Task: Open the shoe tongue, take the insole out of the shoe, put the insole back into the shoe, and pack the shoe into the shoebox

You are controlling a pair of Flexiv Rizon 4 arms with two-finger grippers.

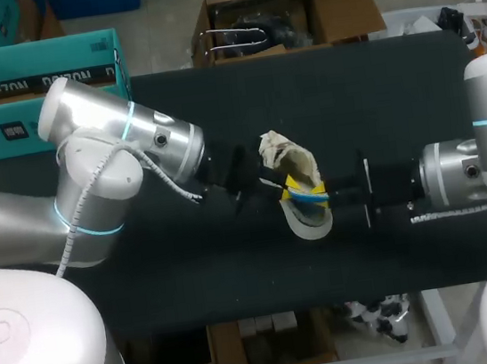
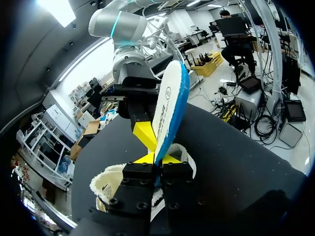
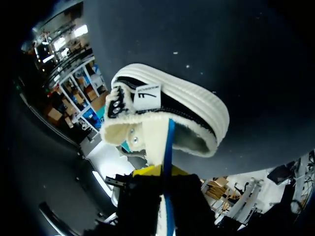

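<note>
On the black desk (image 1: 237, 272) sits the shoe (image 1: 286, 154), and the insole (image 2: 170, 98) is lifted out of it, held tight by both the left pincer (image 2: 156, 160) and the right pincer (image 3: 164, 172), so I think the next move is sliding it back in.

Shoe (image 1: 289, 153) mid-table is hemmed in: left gripper (image 2: 157, 158) and right gripper (image 3: 162, 169) both pinch the insole (image 2: 170, 108) at it, with left arm (image 1: 123, 153) and right arm (image 1: 445, 175) closing both sides. Bare table (image 1: 348, 87) beyond the shoe and nearer than it is passable. Shoebox (image 1: 39, 92) stands by the far-left corner, partly behind the left arm.
</note>
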